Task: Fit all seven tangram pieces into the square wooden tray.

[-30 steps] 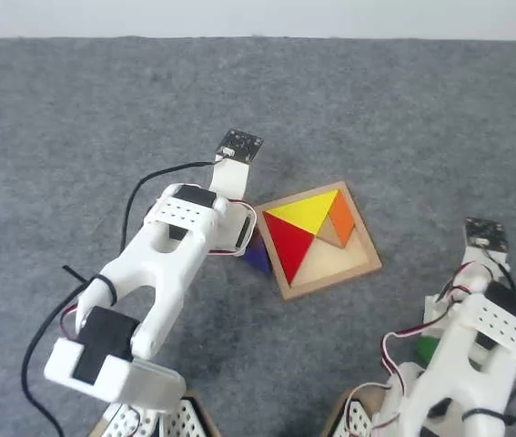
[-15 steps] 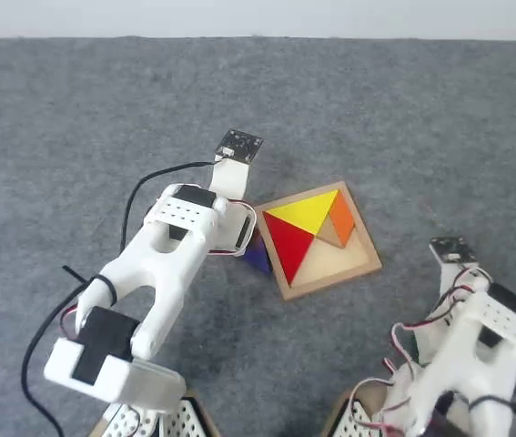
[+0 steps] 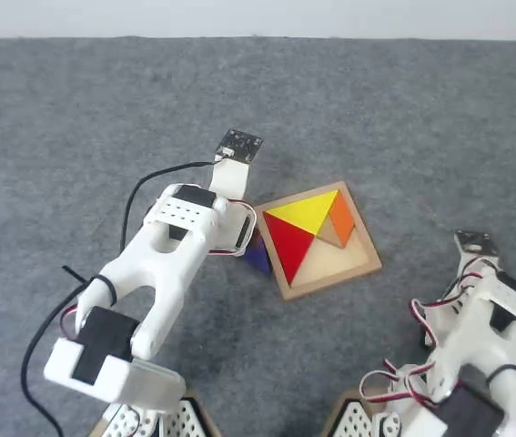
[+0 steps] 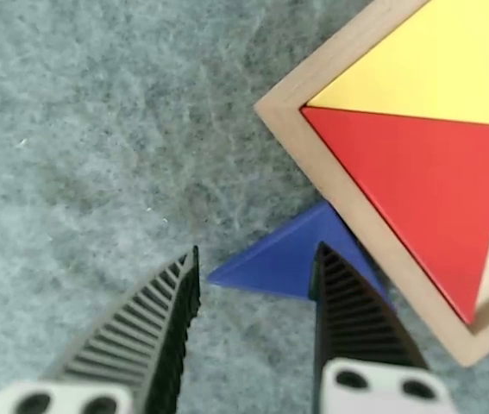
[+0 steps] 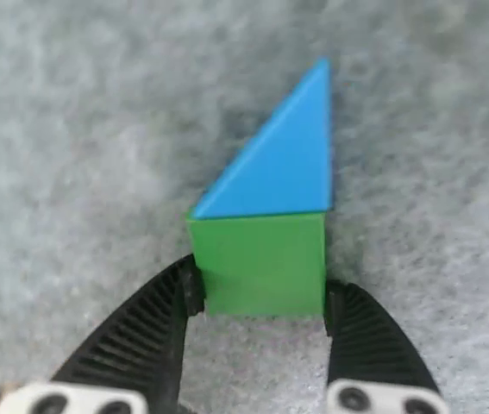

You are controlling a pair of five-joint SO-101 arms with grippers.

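Observation:
The square wooden tray (image 3: 365, 258) lies mid-table and holds a yellow triangle (image 3: 308, 214), a red triangle (image 3: 287, 241) and an orange piece (image 3: 341, 217). A dark blue triangle (image 4: 291, 259) lies on the carpet against the tray's outer edge (image 4: 266, 108). My left gripper (image 4: 258, 250) hangs open over it, fingertips on either side of its point. Near the table's front right, my right gripper (image 5: 260, 276) is open, its fingers close against both sides of a green square (image 5: 260, 263). A light blue triangle (image 5: 278, 164) touches the square's far edge.
Grey carpet covers the whole table. The left arm (image 3: 162, 264) stretches from the front left to the tray's left corner. The right arm (image 3: 480, 328) is folded low at the front right. Part of the tray's floor (image 3: 339, 259) is bare wood.
The right arm has swung, its wrist going left and then back right and lower. The green square seen beneath it before is now hidden in the high view. The left arm has stayed still.

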